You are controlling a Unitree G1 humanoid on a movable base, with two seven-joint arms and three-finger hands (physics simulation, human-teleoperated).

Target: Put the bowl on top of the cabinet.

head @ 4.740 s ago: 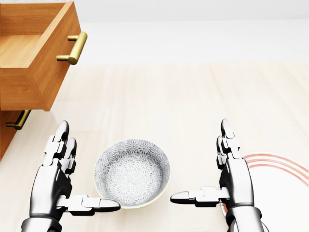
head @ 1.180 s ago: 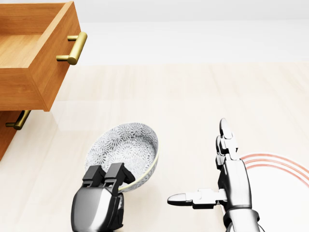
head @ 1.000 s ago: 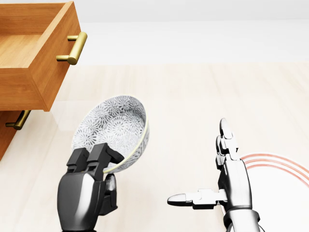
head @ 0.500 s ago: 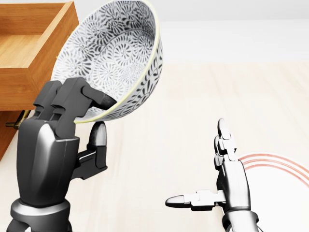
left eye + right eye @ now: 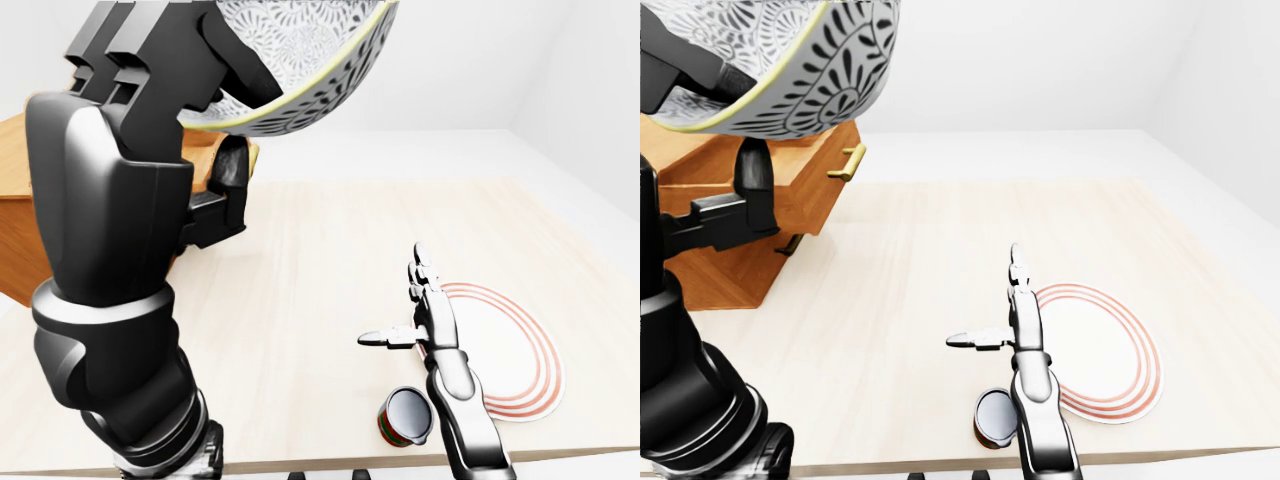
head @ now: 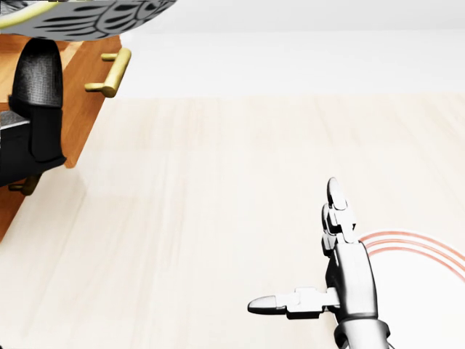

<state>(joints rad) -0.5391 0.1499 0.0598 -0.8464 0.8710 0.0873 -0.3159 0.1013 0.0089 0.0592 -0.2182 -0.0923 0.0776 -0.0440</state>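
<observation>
One bowl (image 5: 790,70), white with a dark floral pattern and a pale yellow rim, sits high in the upper left of the right-eye view, lifted clear of the bench (image 5: 900,300) and tilted, with part of it cut off by the top edge. The left hand (image 5: 150,130) has it: the dark fingers (image 5: 215,60) curl over the rim from the inside while the thumb presses up under the outer wall, so the grip is closed round the bowl's edge. This hand and its forearm fill the left side of the left-eye view. Below and behind the bowl, at the left of the right-eye view, stands one wooden cabinet (image 5: 730,270) with one drawer (image 5: 810,190) pulled out; two brass handles show on it, the upper handle (image 6: 109,73) on the open drawer and a lower one partly hidden beneath it. The right hand (image 6: 327,291) is low over the bench in the lower right of the head view, well apart from the bowl, its fingers spread wide with the thumb pointing left and nothing in its grasp. Just right of it lies one white plate (image 5: 1095,355) with red rings, and near the bottom edge one small red can (image 5: 405,415) stands beside the right wrist.
</observation>
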